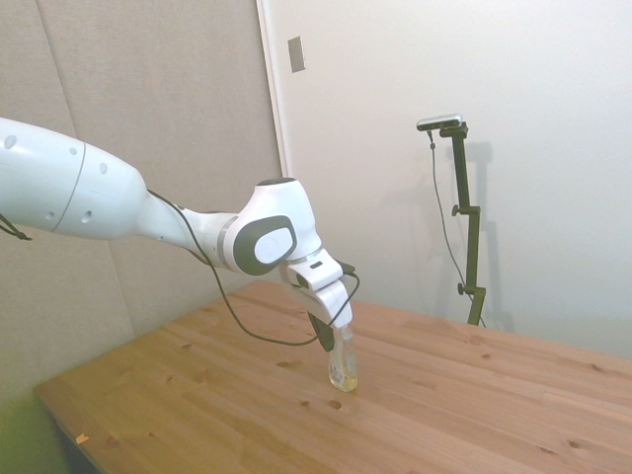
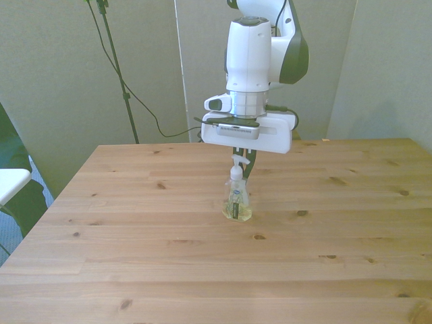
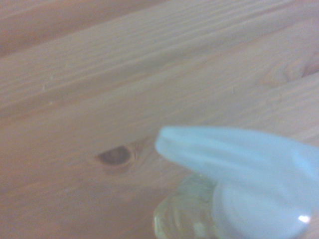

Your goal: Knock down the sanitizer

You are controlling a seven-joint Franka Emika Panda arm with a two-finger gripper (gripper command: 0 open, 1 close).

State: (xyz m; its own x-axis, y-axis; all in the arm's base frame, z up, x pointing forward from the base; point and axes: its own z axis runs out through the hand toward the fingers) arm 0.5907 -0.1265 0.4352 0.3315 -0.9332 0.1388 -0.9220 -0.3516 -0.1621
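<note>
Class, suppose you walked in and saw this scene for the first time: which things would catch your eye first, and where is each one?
The big white arm stands out first, reaching down over the middle of the wooden table. Right under its end effector stands the sanitizer, a small clear pump bottle of yellowish liquid, upright and alone on the boards. In the wrist view its white nozzle fills the picture from very near.
</note>
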